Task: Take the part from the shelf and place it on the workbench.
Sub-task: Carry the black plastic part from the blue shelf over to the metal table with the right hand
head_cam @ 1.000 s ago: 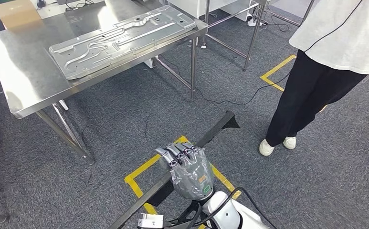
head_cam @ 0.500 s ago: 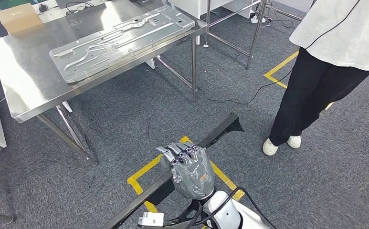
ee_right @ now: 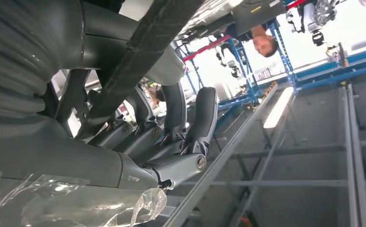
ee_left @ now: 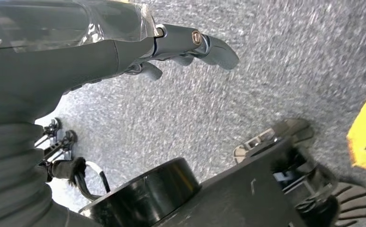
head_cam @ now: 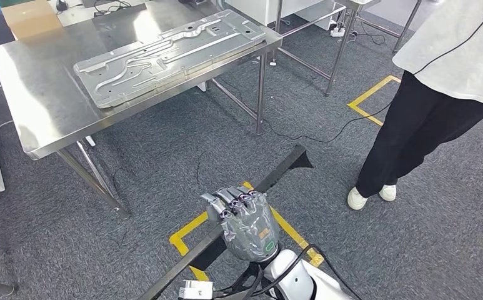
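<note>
The part is a long black bar point(head_cam: 280, 170) with a flared far end, held slantwise above the carpet. My right hand point(head_cam: 245, 222) grips it near its middle, fingers curled over the top. The right wrist view has the bar point(ee_right: 143, 52) crossing the palm with the dark fingers point(ee_right: 204, 113) wrapped around it. The workbench point(head_cam: 39, 119) is a steel table ahead and to the left, some way beyond the bar's far end. My left hand point(ee_left: 124, 52) hangs over the grey carpet with nothing in it, and its fingers point(ee_left: 214, 47) are loosely extended.
A large stamped metal plate point(head_cam: 170, 53) lies across the workbench, with a cardboard box point(head_cam: 32, 15) at its far corner. A person point(head_cam: 426, 119) in black trousers stands at the right. Yellow tape point(head_cam: 185, 234) marks the floor, and a cable point(head_cam: 326, 134) trails on the carpet.
The whole picture has shifted, so the camera moved: the workbench and the person now sit further right in view. My right hand still holds the bar in the same way.
</note>
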`<state>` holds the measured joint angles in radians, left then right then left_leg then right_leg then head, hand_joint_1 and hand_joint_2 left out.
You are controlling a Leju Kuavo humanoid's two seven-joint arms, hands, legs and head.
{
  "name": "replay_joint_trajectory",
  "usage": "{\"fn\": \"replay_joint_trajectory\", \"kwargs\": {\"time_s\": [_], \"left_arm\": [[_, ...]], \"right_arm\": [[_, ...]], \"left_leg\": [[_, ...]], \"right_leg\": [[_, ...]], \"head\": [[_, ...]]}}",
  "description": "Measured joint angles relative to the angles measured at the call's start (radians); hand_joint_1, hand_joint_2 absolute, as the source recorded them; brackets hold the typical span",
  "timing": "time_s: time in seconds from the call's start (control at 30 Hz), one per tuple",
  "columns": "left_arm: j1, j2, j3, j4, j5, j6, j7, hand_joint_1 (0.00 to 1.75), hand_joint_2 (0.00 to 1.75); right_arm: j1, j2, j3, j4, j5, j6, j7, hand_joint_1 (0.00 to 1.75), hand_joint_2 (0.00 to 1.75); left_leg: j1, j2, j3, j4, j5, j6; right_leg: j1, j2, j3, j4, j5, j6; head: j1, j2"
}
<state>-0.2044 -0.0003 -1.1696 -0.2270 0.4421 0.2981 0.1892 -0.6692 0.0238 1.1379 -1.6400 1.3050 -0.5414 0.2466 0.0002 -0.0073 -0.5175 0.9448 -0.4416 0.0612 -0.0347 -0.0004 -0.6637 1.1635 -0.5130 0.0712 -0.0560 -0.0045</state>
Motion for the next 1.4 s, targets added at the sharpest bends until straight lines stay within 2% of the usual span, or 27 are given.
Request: {"fn": "replay_joint_trajectory", "kwargs": {"time_s": [0.03,0.07,0.1,0.13,0.2,0.27,0.33,0.4,0.47,0.53,0.57,0.6,0.63,0.7,0.73,0.77,0.87,0.93,1.0,1.07,1.1,1.13,1.17,1.23,1.27,1.3,1.4], "left_arm": [[0.001,0.000,0.000,0.000,0.000,0.000,0.000,0.00,1.75],[0.001,0.000,0.000,0.000,0.000,0.000,0.000,0.00,1.75],[0.002,0.000,0.000,0.000,-0.001,-0.001,0.000,0.00,1.75],[0.003,0.000,0.000,0.000,-0.002,-0.001,0.000,0.00,1.75],[0.003,-0.001,0.000,0.000,-0.004,-0.001,0.000,0.00,1.75],[0.001,-0.001,0.000,0.000,-0.006,-0.002,0.000,0.00,1.75],[0.001,-0.002,0.000,0.000,-0.007,-0.002,0.000,0.00,1.75],[0.001,-0.003,0.000,0.000,-0.009,-0.002,0.000,0.00,1.75],[-0.002,-0.002,0.000,0.000,-0.009,-0.001,0.000,0.00,1.75],[-0.001,-0.002,0.000,0.000,-0.008,-0.001,-0.001,0.00,1.75],[-0.001,-0.002,0.000,0.000,-0.008,-0.001,-0.002,0.00,1.75],[-0.001,-0.002,0.000,0.000,-0.007,0.000,-0.002,0.00,1.75],[-0.002,-0.002,0.000,0.000,-0.007,0.000,-0.003,0.00,1.75],[0.000,-0.002,0.000,0.000,-0.008,0.000,-0.001,0.00,1.75],[0.002,-0.002,0.000,0.000,-0.009,0.000,-0.001,0.00,1.75],[0.002,-0.002,0.000,0.000,-0.009,0.000,0.000,0.00,1.75],[0.004,-0.002,0.000,0.000,-0.009,0.000,0.000,0.00,1.75],[0.004,-0.001,0.000,0.000,-0.009,0.000,0.000,0.00,1.75],[0.001,0.000,0.000,0.000,-0.009,0.001,0.000,0.00,1.75],[0.002,-0.001,0.000,0.000,-0.009,0.000,0.000,0.00,1.75],[0.003,-0.001,0.000,0.000,-0.009,0.000,0.000,0.00,1.75],[0.005,-0.001,0.000,0.000,-0.009,-0.001,0.000,0.00,1.75],[0.005,-0.001,0.000,0.000,-0.009,0.000,0.000,0.00,1.75],[0.005,-0.001,0.000,0.000,-0.009,0.000,0.000,0.00,1.75],[0.004,-0.001,0.000,0.000,-0.009,0.000,0.000,0.00,1.75],[0.003,-0.001,0.000,0.000,-0.009,0.000,0.000,0.00,1.75],[0.001,-0.001,0.000,0.000,-0.009,0.000,0.000,0.00,1.75]], "right_arm": [[0.002,-0.001,0.000,0.000,0.000,0.000,0.000,1.75,1.75],[0.004,-0.001,0.000,0.000,0.000,0.000,-0.001,1.75,1.75],[0.005,-0.002,0.000,0.000,-0.001,0.000,-0.001,1.75,1.75],[0.006,-0.002,0.000,0.000,-0.001,0.000,-0.001,1.75,1.75],[0.006,-0.002,0.000,0.000,-0.003,0.000,-0.001,1.75,1.75],[0.005,-0.002,0.000,0.001,-0.005,0.000,-0.001,1.75,1.75],[0.005,-0.001,0.000,0.001,-0.007,0.000,0.000,1.75,1.75],[0.004,0.001,0.000,0.001,-0.008,-0.001,0.000,1.75,1.75],[0.000,0.002,0.000,0.001,-0.008,-0.001,-0.001,1.75,1.75],[0.000,0.002,0.000,0.001,-0.008,-0.001,-0.001,1.75,1.75],[0.002,0.002,0.000,0.001,-0.008,-0.001,-0.001,1.75,1.75],[0.003,0.002,0.000,0.001,-0.008,-0.001,-0.001,1.75,1.75],[0.004,0.002,0.000,0.001,-0.008,-0.001,-0.001,1.75,1.75],[0.004,0.001,0.001,0.001,-0.008,-0.001,-0.001,1.75,1.75],[0.004,0.001,0.001,0.001,-0.008,-0.001,0.000,1.75,1.75],[0.003,0.001,0.001,0.001,-0.008,-0.001,0.000,1.75,1.75],[0.004,0.001,0.001,0.001,-0.008,-0.002,0.000,1.75,1.75],[0.004,0.001,0.001,0.001,-0.008,-0.002,0.000,1.75,1.75],[0.004,0.000,0.001,0.001,-0.008,-0.003,0.000,1.75,1.75],[0.007,-0.001,0.001,0.001,-0.008,-0.003,0.000,1.75,1.75],[0.009,-0.001,0.001,0.001,-0.008,-0.003,0.000,1.75,1.75],[0.010,-0.001,0.001,0.001,-0.008,-0.003,0.000,1.75,1.75],[0.010,-0.002,0.001,0.001,-0.008,-0.003,0.000,1.75,1.75],[0.010,-0.002,0.001,0.001,-0.008,-0.003,0.000,1.75,1.75],[0.010,-0.002,0.001,0.001,-0.008,-0.003,0.000,1.75,1.75],[0.010,-0.002,0.001,0.001,-0.008,-0.003,0.000,1.75,1.75],[0.009,0.000,0.001,0.001,-0.008,-0.003,0.000,1.75,1.75]], "left_leg": [[-0.004,0.000,0.004,0.000,-0.004,0.004],[-0.007,0.000,0.008,0.000,-0.008,0.007],[-0.011,-0.001,0.014,0.000,-0.013,0.008],[-0.013,-0.003,0.022,0.000,-0.019,0.008],[-0.015,-0.006,0.041,0.000,-0.034,0.004],[-0.016,-0.007,0.048,-0.001,-0.046,-0.005],[-0.017,-0.007,0.051,0.002,-0.051,-0.015],[-0.017,-0.005,0.049,0.026,-0.055,-0.024],[-0.012,-0.003,0.001,0.113,-0.079,-0.034],[-0.004,-0.002,-0.087,0.247,-0.125,-0.044],[-0.001,-0.002,-0.124,0.291,-0.140,-0.049],[0.001,-0.002,-0.145,0.301,-0.137,-0.051],[0.002,-0.001,-0.146,0.272,-0.109,-0.052],[0.002,0.000,-0.106,0.136,-0.012,-0.047],[-0.001,0.002,-0.086,0.075,0.018,-0.042],[-0.006,0.003,-0.072,0.036,0.032,-0.037],[-0.014,0.003,-0.053,0.010,0.027,-0.017],[-0.011,0.001,-0.033,0.003,0.025,-0.004],[-0.010,0.001,-0.016,0.000,0.018,0.006],[-0.011,0.001,-0.005,0.000,0.005,0.011],[-0.012,0.000,0.003,0.000,-0.002,0.011],[-0.012,-0.001,0.013,0.000,-0.011,0.010],[-0.011,-0.002,0.026,0.000,-0.020,0.008],[-0.013,-0.004,0.047,0.001,-0.042,0.001],[-0.014,-0.004,0.052,0.000,-0.052,-0.003],[-0.016,-0.005,0.055,0.000,-0.059,-0.008],[-0.015,-0.004,0.065,0.009,-0.066,-0.020]], "right_leg": [[0.003,0.000,-0.040,0.064,-0.021,0.000],[0.006,0.000,-0.069,0.104,-0.027,-0.001],[0.009,0.000,-0.079,0.104,-0.014,-0.004],[0.011,0.000,-0.068,0.062,0.019,-0.009],[0.019,0.000,-0.008,-0.085,0.097,-0.023],[0.026,0.001,0.030,-0.172,0.114,-0.034],[0.030,0.001,0.036,-0.182,0.104,-0.044],[0.025,0.001,0.049,-0.187,0.108,-0.054],[0.021,0.001,0.063,-0.190,0.101,-0.061],[0.021,0.001,0.072,-0.191,0.089,-0.063],[0.021,0.002,0.078,-0.191,0.083,-0.063],[0.021,0.002,0.086,-0.191,0.076,-0.061],[0.021,0.002,0.097,-0.191,0.068,-0.060],[0.021,0.002,0.122,-0.192,0.052,-0.054],[0.020,0.002,0.132,-0.194,0.046,-0.051],[0.020,0.002,0.137,-0.197,0.041,-0.046],[0.018,0.001,0.141,-0.188,0.038,-0.027],[0.017,0.001,0.133,-0.146,0.024,-0.020],[0.015,0.001,0.079,-0.040,-0.019,-0.017],[0.015,0.001,-0.007,0.082,-0.061,-0.013],[0.016,0.001,-0.036,0.107,-0.063,-0.011],[0.016,0.001,-0.049,0.097,-0.045,-0.011],[0.016,0.001,-0.041,0.048,-0.006,-0.012],[0.017,0.001,0.000,-0.095,0.089,-0.017],[0.018,0.001,0.016,-0.146,0.117,-0.021],[0.020,0.001,0.023,-0.173,0.129,-0.025],[0.022,0.003,0.035,-0.182,0.122,-0.043]], "head": [[0.000,0.000],[0.000,0.000],[0.000,0.000],[0.000,0.000],[0.000,0.000],[0.000,0.000],[0.001,0.000],[0.000,0.000],[-0.001,0.000],[-0.002,0.000],[-0.002,0.000],[-0.002,0.000],[-0.002,0.000],[-0.002,0.000],[-0.003,0.000],[-0.003,0.000],[-0.002,0.000],[-0.002,0.000],[-0.001,0.000],[-0.001,0.000],[-0.001,0.000],[-0.001,0.000],[-0.001,0.000],[-0.001,0.000],[-0.001,0.000],[-0.001,0.000],[-0.001,0.000]]}}
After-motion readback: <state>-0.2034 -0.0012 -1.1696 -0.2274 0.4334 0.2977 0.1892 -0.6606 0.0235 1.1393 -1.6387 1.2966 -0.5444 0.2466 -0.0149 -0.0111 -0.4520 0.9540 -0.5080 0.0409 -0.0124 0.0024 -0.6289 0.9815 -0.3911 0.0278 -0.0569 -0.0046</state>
